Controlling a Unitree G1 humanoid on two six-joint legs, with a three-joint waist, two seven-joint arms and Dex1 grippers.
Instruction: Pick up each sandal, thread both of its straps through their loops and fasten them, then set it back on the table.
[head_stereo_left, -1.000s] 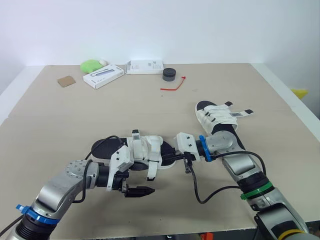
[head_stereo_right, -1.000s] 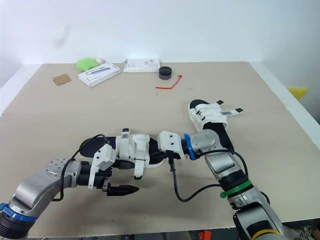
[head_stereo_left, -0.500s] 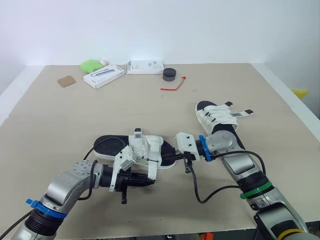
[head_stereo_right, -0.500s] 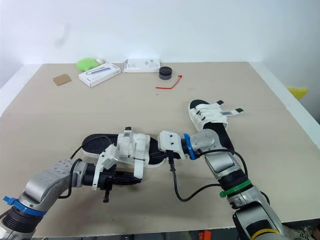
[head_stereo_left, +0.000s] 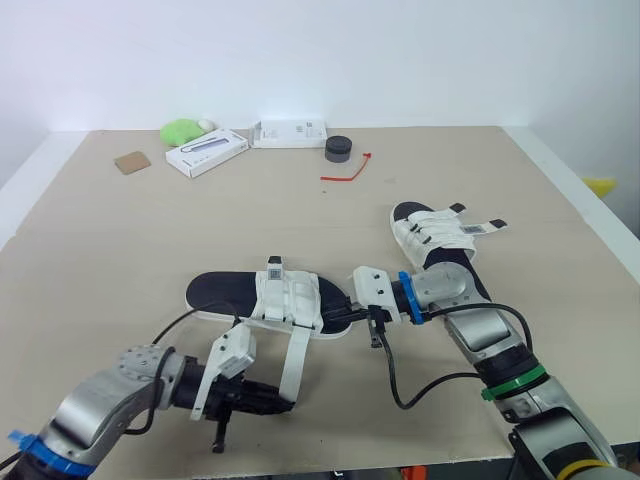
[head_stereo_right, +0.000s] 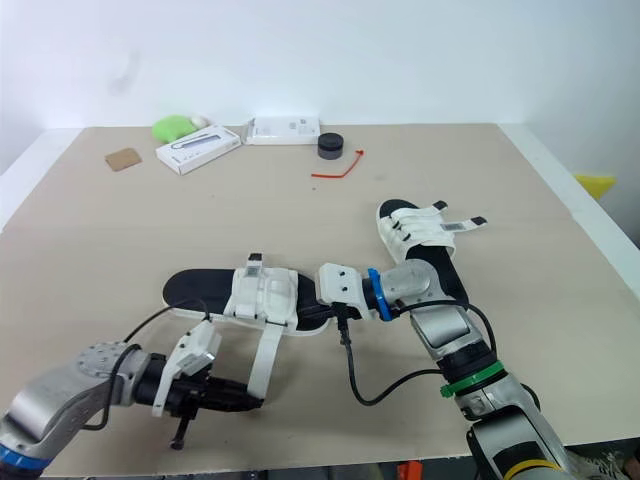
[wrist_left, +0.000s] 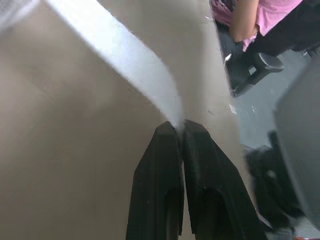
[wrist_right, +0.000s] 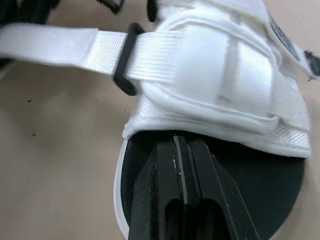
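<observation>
A sandal (head_stereo_left: 225, 293) with a black sole and white straps lies in the middle of the table. One long white strap (head_stereo_left: 295, 355) runs from it through its black loop (wrist_right: 125, 65) toward the near edge. My left gripper (head_stereo_left: 283, 402) is shut on that strap's end, and the left wrist view shows the strap (wrist_left: 130, 65) pinched between the black fingertips (wrist_left: 167, 135). Shut over the black sole at the sandal's right end is my right gripper (head_stereo_left: 342, 320). A second sandal (head_stereo_left: 432, 232) lies to the right with its straps across it.
At the far side sit two white boxes (head_stereo_left: 207, 153) (head_stereo_left: 290, 133), a green object (head_stereo_left: 182, 131), a black round puck (head_stereo_left: 339, 149), a red tie (head_stereo_left: 347, 170) and a brown card (head_stereo_left: 131, 162). The table's near edge (head_stereo_left: 300, 470) runs just behind the left gripper.
My left gripper closed on the loose strap end and drew back toward the near edge, pulling the strap out long. The sandal now lies flatter. The right gripper kept its hold.
</observation>
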